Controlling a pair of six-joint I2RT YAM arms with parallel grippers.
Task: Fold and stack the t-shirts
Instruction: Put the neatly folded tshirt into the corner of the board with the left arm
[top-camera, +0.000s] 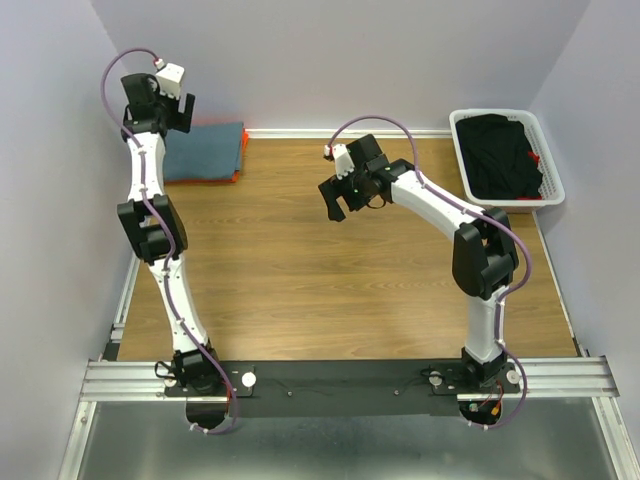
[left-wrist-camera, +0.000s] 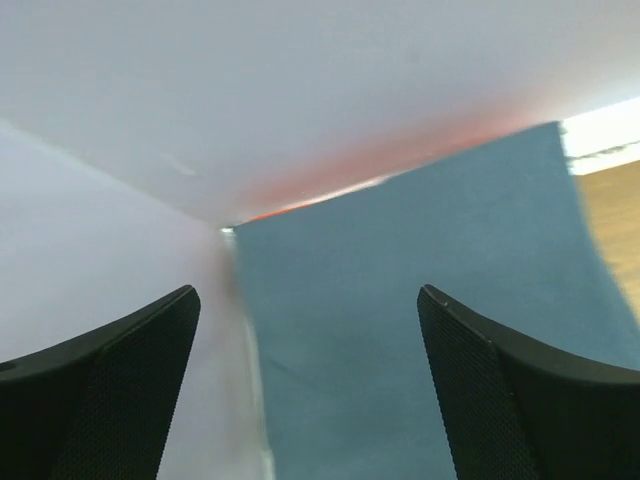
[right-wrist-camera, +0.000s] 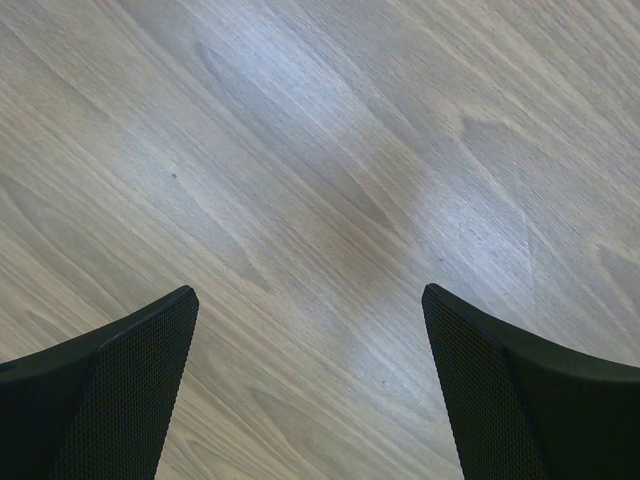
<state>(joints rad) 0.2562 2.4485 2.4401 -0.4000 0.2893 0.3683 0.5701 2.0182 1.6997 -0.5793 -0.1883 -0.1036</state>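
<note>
A folded slate blue-grey t-shirt (top-camera: 205, 150) lies at the table's far left corner against the wall, on top of a folded bright orange t-shirt (top-camera: 238, 172) of which only edges show. My left gripper (top-camera: 178, 112) hangs open and empty above the stack's left part. In the left wrist view the blue-grey cloth (left-wrist-camera: 420, 290) fills the space between the fingers (left-wrist-camera: 520, 390), with an orange strip (left-wrist-camera: 330, 195) along the wall. My right gripper (top-camera: 338, 200) is open and empty above bare wood (right-wrist-camera: 320, 220) at the table's middle.
A white basket (top-camera: 545, 150) holding dark clothes (top-camera: 500, 155) with a red bit stands at the far right corner. Walls close the table's left, back and right. A metal rail (top-camera: 350, 378) runs along the near edge.
</note>
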